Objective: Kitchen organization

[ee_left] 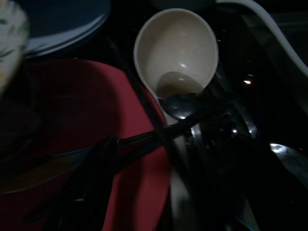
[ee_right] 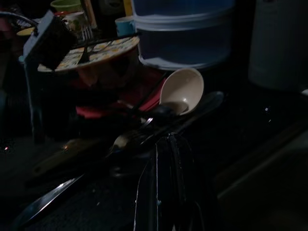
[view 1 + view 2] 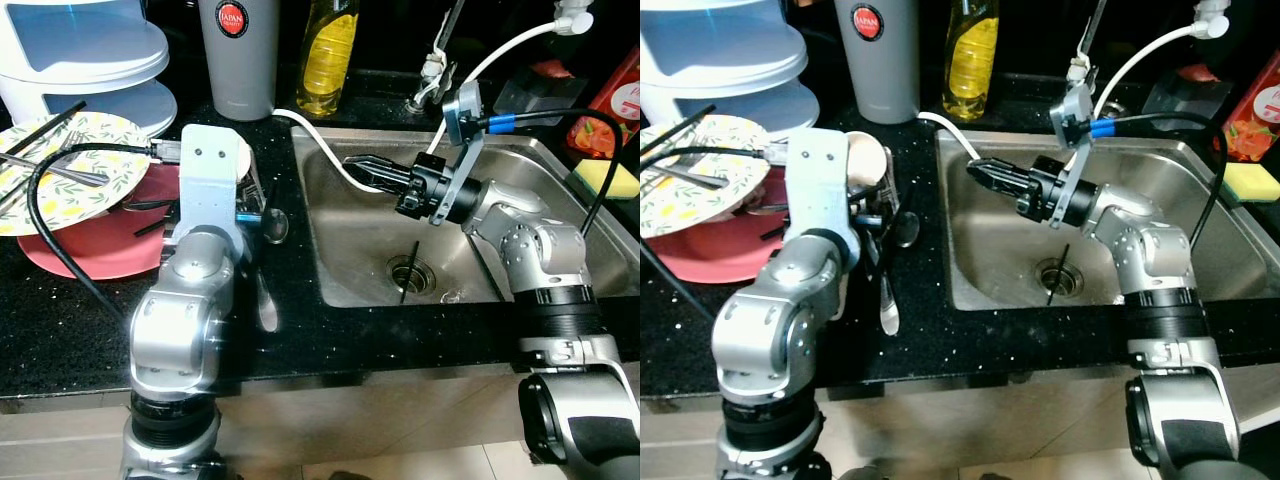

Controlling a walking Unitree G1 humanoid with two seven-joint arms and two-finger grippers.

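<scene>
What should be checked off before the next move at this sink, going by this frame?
1. Right gripper empty: ok, fingers together with nothing between them, above the sink.
2. Left gripper near the cutlery: ok, black fingers low over the red plate.
3. Left gripper's grasp: cannot tell.
4. Cream bowl reachable: ok, beside the red plate.
5. Black chopstick in sink: not ok, lying at the drain.

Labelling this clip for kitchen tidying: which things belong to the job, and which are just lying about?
In the job:
cream bowl
red plate
patterned plate
metal spoons
chopstick in sink

Lying about:
yellow soap bottle
grey tumbler
yellow sponge
</scene>
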